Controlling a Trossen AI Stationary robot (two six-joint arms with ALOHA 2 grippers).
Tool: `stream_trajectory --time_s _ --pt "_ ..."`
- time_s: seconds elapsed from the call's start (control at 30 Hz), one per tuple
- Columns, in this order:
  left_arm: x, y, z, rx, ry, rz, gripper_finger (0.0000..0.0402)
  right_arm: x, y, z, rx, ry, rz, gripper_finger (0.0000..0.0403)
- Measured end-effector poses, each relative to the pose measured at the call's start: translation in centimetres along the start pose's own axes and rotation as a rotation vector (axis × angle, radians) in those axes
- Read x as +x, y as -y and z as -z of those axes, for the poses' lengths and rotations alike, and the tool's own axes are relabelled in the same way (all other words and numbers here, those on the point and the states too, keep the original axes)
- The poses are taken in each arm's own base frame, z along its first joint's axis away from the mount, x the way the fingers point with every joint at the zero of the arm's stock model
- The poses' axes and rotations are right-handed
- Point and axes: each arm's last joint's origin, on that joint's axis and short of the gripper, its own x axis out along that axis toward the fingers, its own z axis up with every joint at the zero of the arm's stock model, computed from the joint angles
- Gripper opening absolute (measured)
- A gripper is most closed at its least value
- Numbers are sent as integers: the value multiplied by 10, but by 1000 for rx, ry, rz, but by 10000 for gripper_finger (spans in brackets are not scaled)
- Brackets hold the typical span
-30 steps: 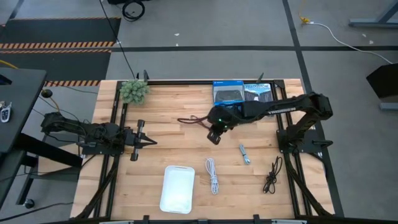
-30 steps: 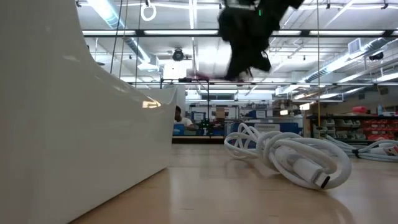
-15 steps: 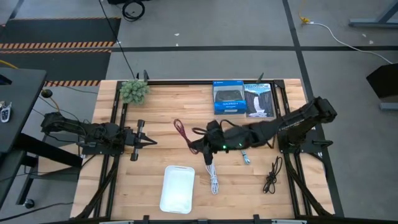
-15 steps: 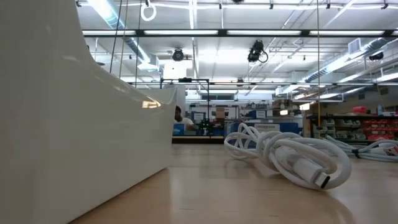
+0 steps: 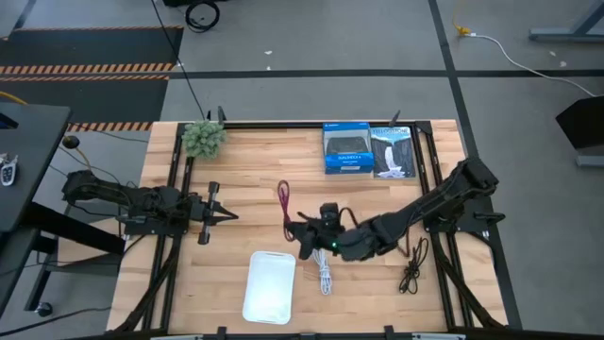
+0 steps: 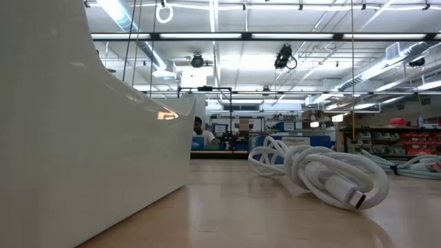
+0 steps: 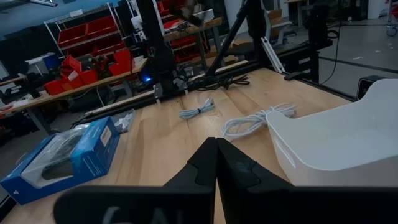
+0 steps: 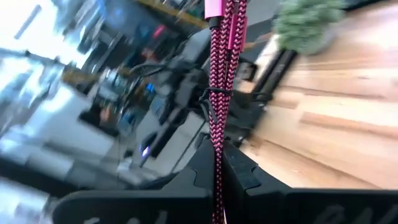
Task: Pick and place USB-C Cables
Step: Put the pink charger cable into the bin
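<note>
My right gripper (image 5: pixel 302 229) hovers just beyond the white tray's (image 5: pixel 269 286) far right corner, shut on the dark red cable (image 5: pixel 284 200). The white cable (image 5: pixel 324 269) lies coiled on the table right of the tray and also shows in the low view (image 6: pixel 324 172). The black cable (image 5: pixel 411 266) lies near the right edge. The pale blue-grey cable (image 7: pixel 198 111) rests on the wood; from above my right arm covers it. My left gripper (image 5: pixel 222 215) waits shut at the table's left, touching nothing. My right gripper pinches the bundled dark red cable (image 8: pixel 217 134) between its two fingers (image 8: pixel 239 171), several strands together. The strands run along the fingers and out past their tips (image 8: pixel 221 25). From above, the free part (image 5: pixel 283 192) points toward the far edge. No part of it shows at table level.
Two blue-and-black product boxes (image 5: pixel 347 146) (image 5: pixel 392 151) stand at the far edge, the green fuzzy plant (image 5: pixel 204 138) at the far left corner. The tray's wall (image 6: pixel 69 138) fills the left of the low view. Bare wood lies between the two grippers.
My right gripper has carried the dark red cable from in front of the boxes toward the near edge and somewhat left, ending beside the tray. The cable, which trailed toward the table's left, now points toward the far edge. The gripper has left the low view.
</note>
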Motion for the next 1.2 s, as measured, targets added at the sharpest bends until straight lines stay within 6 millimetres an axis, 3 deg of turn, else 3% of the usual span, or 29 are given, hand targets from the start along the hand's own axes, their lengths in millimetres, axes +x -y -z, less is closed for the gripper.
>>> stream_trajectory --time_s 0.23,0.43,0.67,1.2 --pt "0 0 0 0 1 0 11 3 14 61 247 81 10 10" --pt "0 0 0 0 0 0 11 11 10 90 309 100 -48 10" --pt "0 0 0 0 1 0 11 26 -9 101 244 76 -8 10" --pt "0 0 0 0 0 0 11 31 -20 91 2 -269 152 10"
